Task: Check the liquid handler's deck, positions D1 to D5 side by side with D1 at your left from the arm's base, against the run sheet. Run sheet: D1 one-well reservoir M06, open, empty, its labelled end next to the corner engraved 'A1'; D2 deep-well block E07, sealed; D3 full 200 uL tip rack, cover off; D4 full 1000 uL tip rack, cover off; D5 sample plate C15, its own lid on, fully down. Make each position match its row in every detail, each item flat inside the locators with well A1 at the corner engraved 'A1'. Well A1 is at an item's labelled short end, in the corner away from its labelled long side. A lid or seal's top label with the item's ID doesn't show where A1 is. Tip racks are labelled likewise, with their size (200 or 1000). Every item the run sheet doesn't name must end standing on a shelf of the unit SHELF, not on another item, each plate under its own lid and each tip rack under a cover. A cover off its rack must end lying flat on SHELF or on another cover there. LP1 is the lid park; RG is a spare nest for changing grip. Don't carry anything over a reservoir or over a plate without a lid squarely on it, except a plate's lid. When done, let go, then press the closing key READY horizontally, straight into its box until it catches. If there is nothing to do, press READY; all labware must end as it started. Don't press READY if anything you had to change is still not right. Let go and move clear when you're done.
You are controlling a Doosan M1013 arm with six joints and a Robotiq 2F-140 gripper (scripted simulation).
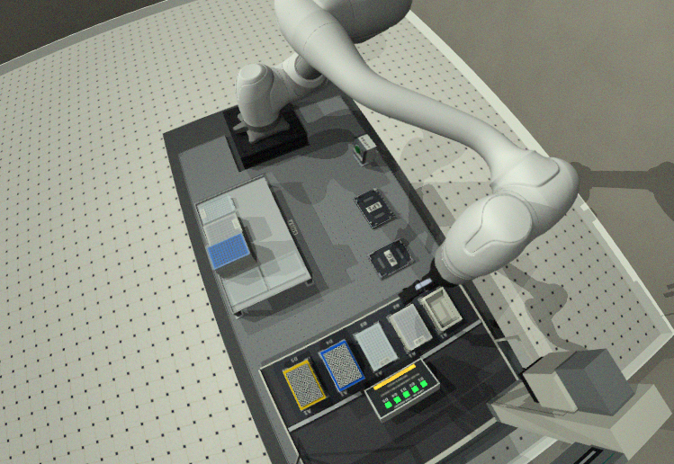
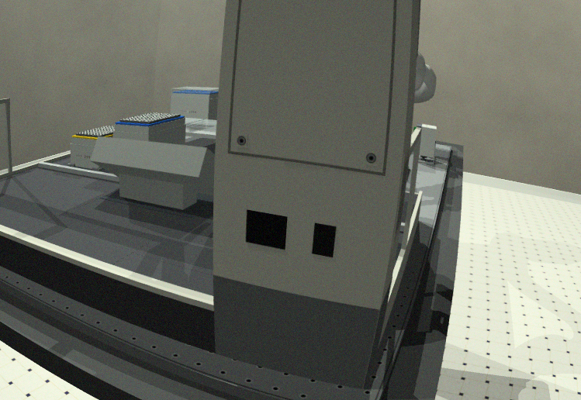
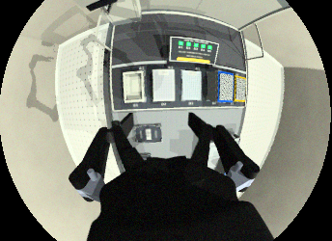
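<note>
My gripper [image 1: 412, 293] [image 3: 160, 119] is open and empty. It hangs over the bench just short of the deck row, near the open one-well reservoir [image 1: 439, 310] [image 3: 133, 86]. Beside the reservoir stand two pale covered plates: one [image 1: 409, 326] [image 3: 164, 85] right next to it, the other [image 1: 376, 345] [image 3: 191, 85] one place further. Then come a blue-rimmed tip rack [image 1: 341, 364] [image 2: 150, 123] [image 3: 226, 86] and a yellow-rimmed tip rack [image 1: 303, 384] [image 2: 91, 136] [image 3: 241, 88], both uncovered. Labels are too small to read.
The unit SHELF [image 1: 277, 229] holds a blue-covered rack [image 1: 229, 252] [image 2: 194, 101] and two pale items [image 1: 217, 217]. The nests LP1 [image 1: 376, 210] and RG [image 1: 387, 261] [image 3: 152, 134] stand empty. The READY box [image 1: 363, 147] [image 2: 427, 139] is near the base. A status panel [image 1: 401, 388] [image 3: 193, 49] shows green lights. The handler's tower [image 1: 579, 382] [image 2: 309, 188] stands beyond the deck.
</note>
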